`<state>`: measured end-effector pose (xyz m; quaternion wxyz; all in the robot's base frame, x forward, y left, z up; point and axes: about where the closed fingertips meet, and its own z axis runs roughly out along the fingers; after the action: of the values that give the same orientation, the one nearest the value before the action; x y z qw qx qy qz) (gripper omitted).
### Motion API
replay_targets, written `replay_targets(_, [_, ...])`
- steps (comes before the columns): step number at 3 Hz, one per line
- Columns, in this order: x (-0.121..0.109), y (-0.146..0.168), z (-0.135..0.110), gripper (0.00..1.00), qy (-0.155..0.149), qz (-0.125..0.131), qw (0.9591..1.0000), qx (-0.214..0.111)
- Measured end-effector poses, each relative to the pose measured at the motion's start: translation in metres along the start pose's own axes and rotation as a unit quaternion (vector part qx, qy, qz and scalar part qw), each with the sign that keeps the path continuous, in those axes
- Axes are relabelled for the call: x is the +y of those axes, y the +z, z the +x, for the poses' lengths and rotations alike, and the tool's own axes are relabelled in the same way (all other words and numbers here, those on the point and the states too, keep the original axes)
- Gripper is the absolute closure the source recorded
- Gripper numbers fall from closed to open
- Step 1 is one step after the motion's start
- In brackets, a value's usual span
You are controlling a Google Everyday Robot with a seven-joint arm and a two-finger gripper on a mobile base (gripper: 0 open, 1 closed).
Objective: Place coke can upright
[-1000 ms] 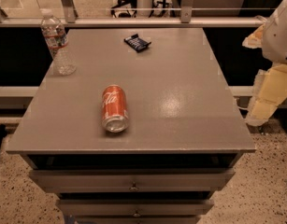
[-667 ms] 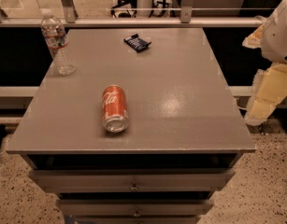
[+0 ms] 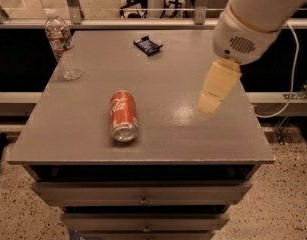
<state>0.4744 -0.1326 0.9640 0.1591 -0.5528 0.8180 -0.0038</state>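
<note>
The coke can lies on its side near the front left of the grey table top, its silver end facing the front edge. My gripper hangs over the right part of the table, well to the right of the can and apart from it. It holds nothing. The white arm housing rises above it to the upper right.
A clear plastic water bottle stands upright at the back left corner. A small flat dark-blue packet lies at the back middle. Drawers sit under the table top. A rail and glass run behind the table.
The arm has swung in from the right edge of the view to over the right part of the table. The can, bottle and packet have not moved.
</note>
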Motion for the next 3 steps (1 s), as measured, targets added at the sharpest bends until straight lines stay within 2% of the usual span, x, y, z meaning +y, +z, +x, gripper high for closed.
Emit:
replay_targets(1, [0.0094, 0.0255, -0.0580, 0.00, 0.044, -0.018, 0.9985, -0.026])
replay_targets(2, [0.0097, 0.0238, -0.0605, 0.00, 0.088, -0.016, 0.9956, -0.028])
replay_targets(3, [0.0099, 0.0241, -0.0610, 0.00, 0.090, -0.016, 0.9954, -0.028])
